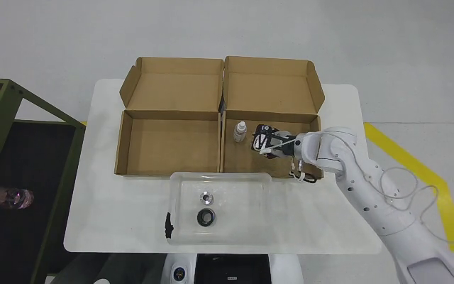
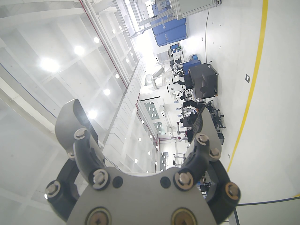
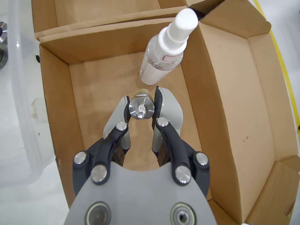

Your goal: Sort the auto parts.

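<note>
Right end effector (image 3: 142, 100) pinches one metal fitting (image 3: 140, 111); left end effector (image 2: 139, 108) spread; two parts (image 1: 206, 198) (image 1: 206, 217) in bin (image 1: 250, 207).

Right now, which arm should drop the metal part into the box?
Right. The right gripper holds the metal part above the cardboard box, beside the bottle; the left gripper, open, faces away.

Your table (image 1: 99, 206) has two boxes (image 1: 170, 145) side by side. A bottle (image 1: 240, 130) stands in the right box (image 1: 245, 159), a metal part (image 3: 140, 110) just beside it. A bin (image 1: 221, 177) in front holds two parts (image 1: 206, 198).
</note>
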Action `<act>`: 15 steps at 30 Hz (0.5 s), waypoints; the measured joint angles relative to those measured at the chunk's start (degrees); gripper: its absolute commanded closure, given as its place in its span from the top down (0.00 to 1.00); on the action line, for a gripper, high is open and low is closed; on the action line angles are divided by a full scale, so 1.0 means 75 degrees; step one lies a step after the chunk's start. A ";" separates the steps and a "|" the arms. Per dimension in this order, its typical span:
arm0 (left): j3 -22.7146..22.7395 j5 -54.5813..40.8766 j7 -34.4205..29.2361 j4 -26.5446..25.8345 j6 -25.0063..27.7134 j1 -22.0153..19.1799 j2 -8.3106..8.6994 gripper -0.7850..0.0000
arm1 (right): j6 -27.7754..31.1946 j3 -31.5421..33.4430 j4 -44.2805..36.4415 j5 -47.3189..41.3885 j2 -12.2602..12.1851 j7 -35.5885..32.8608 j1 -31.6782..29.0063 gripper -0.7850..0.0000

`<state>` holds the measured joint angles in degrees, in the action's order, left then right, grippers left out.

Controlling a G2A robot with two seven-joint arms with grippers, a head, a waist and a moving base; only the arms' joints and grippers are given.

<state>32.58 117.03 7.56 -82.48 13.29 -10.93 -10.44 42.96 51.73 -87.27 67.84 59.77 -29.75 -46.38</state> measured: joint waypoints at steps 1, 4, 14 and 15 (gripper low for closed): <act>0.0000 0.0000 0.0000 0.0000 0.0000 0.0000 0.0000 1.00 | 0.0002 -0.0044 0.0083 -0.0029 0.0020 -0.0044 0.0053 0.00; 0.0000 0.0000 0.0000 0.0000 0.0000 0.0000 0.0000 1.00 | 0.0000 -0.0183 0.0351 -0.0110 0.0086 -0.0202 0.0222 0.00; 0.0000 0.0000 0.0000 0.0000 0.0000 0.0000 0.0000 1.00 | -0.0102 -0.0586 0.1099 -0.0288 0.0305 -0.0361 0.0634 0.13; 0.0000 0.0000 0.0000 0.0000 0.0000 0.0000 0.0000 1.00 | -0.0107 -0.0613 0.1146 -0.0289 0.0321 -0.0368 0.0663 0.14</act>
<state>32.58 117.03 7.56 -82.48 13.29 -10.93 -10.44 42.16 47.14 -78.68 65.67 62.18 -32.51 -41.41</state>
